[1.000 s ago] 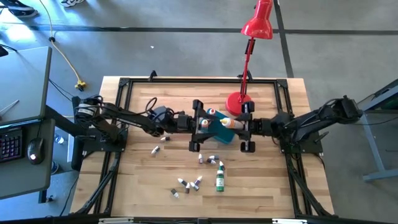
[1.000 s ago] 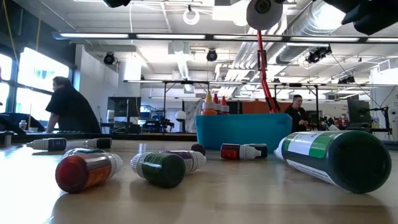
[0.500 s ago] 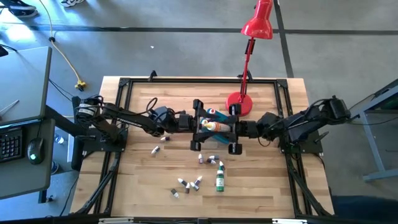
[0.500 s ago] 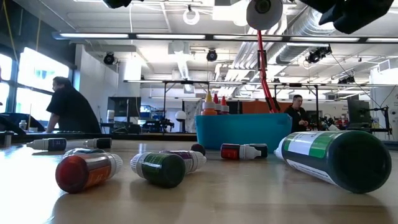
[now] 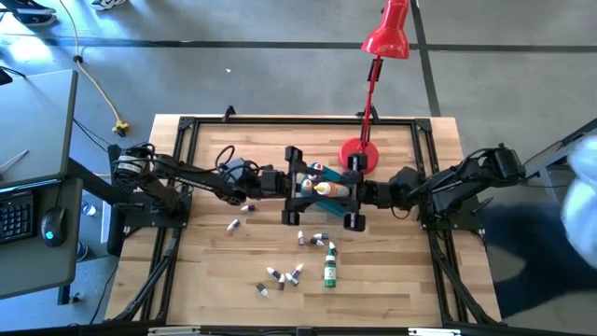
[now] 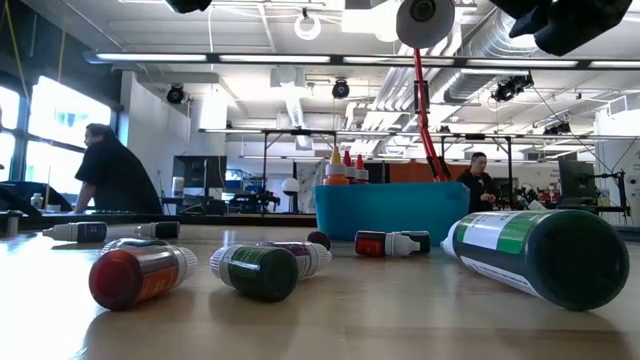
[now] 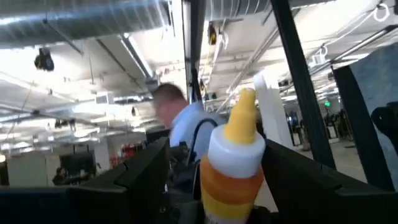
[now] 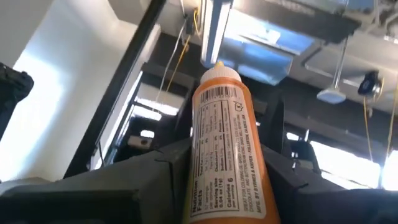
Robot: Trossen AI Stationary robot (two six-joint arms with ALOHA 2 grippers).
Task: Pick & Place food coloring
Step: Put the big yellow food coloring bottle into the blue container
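My right gripper [image 5: 347,192] is shut on an orange-yellow dropper bottle [image 5: 324,189] above the teal tub [image 6: 390,208], which holds three upright bottles [image 6: 345,168]. My left gripper [image 5: 304,187] faces it from the left and is open. Its fingers [image 7: 146,174] stand on either side of the same bottle [image 7: 236,155], and a gap shows on one side. Several other food coloring bottles lie loose on the table: a big green one [image 5: 329,267] and small ones [image 5: 317,239] [image 5: 280,275]. My right gripper pinches the bottle's labelled body [image 8: 227,168] between its two fingers [image 8: 155,180]. It comes from the table's right. The bottle is lifted clear and tilted, and its pointed cap [image 8: 214,67] points away from the gripper, toward my left gripper.
The red desk lamp's base [image 5: 357,153] stands just behind the grippers, and its stem rises to the head [image 5: 387,33]. Loose bottles lie near the front edge [image 6: 135,275] [image 6: 260,272] [image 6: 540,255]. A blurred person [image 5: 578,177] shows at the table's right side.
My right gripper has carried the orange-yellow bottle toward the table's left, from above the tub's right part to between my left gripper's fingers. The bottle stays lifted clear. A person has come into view at the right.
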